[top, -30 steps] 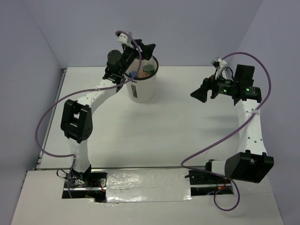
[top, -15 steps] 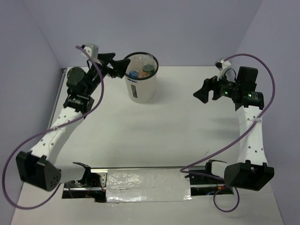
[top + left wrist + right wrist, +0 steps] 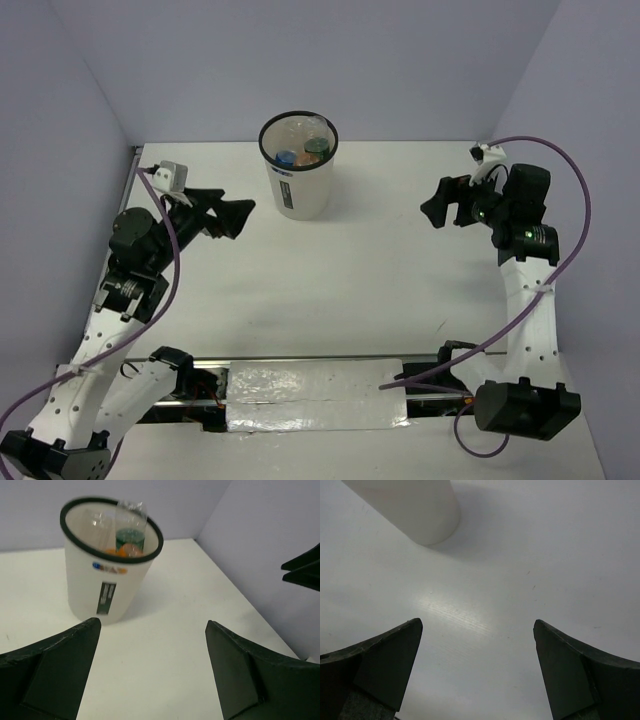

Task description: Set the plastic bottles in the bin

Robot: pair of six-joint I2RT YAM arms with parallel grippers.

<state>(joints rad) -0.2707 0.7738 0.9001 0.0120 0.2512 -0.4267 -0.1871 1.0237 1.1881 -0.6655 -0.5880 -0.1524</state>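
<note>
Bin: the bin stands upright at the far middle of the desk, between your 2 arms and touched by neither.

Plastic bottles: the plastic bottles that show are all inside the bin, below or at its black rim.

What you can make out inside: in the left wrist view a clear green-label bottle leans against the far wall, its top poking just above the rim. Another clear bottle lies to its left, and some orange shows low down. From above you also catch a blue cap and an orange one.

Count: you cannot confirm all 5, because they overlap and the bin wall hides the lower ones.

On the desk: none of the 3 views shows a bottle lying outside the bin.

Left jaws: spread wide and holding nothing. They hang above the desk to the left of the bin and point toward it, well apart from it.

Right jaws: also spread wide and holding nothing. They hang over bare desk on the right side, and only the foot of the bin sits in the corner of their wrist view.

Done: judging by this, the dropping-in looks complete.

Left: probably nothing. At most, check the parts of the desk that the arms hide for a stray bottle, then park both arms.
</note>
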